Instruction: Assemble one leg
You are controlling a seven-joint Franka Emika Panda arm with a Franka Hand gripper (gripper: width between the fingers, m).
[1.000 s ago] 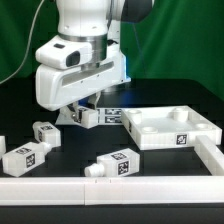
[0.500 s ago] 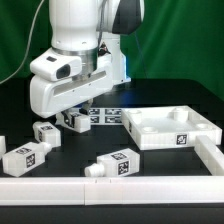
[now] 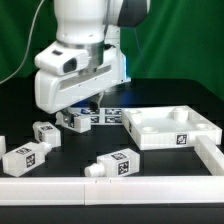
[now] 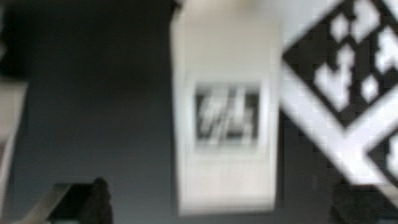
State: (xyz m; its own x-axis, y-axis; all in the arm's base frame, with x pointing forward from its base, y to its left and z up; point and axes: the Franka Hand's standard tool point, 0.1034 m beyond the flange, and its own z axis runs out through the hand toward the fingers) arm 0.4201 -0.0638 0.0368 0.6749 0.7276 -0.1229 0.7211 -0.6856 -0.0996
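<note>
Leg (image 3: 73, 121) lies on the black table (image 3: 160, 98) right under the gripper (image 3: 79, 111), at the marker board (image 3: 108, 116) edge on the exterior view's left. In the wrist view the leg (image 4: 228, 110) runs lengthwise through the middle, blurred, with a dark finger (image 4: 80, 203) off to each side and the marker board (image 4: 347, 60) just beside it. The jaws are not clamped on the leg but open astride it; whether they are still opening cannot be told (the wrist view is smeared). Risks, as a judgement: an off-centre or corner-only grip could let the leg twist or slip on the lift, and fingers coming down misaligned could shove it onto the marker board or catch that board's edge. As for room, a second leg (image 3: 45, 133) sits near on the exterior view's left, and a third leg (image 3: 27, 155) and a fourth leg (image 3: 112, 165) lie nearer the front rail (image 3: 60, 186). The tray-like piece (image 3: 170, 128) lies toward the exterior view's right, with bare table between. The clearest way looks to be up, then toward the tray-like piece. A low sweep to the exterior view's left would likely knock the second leg.
</note>
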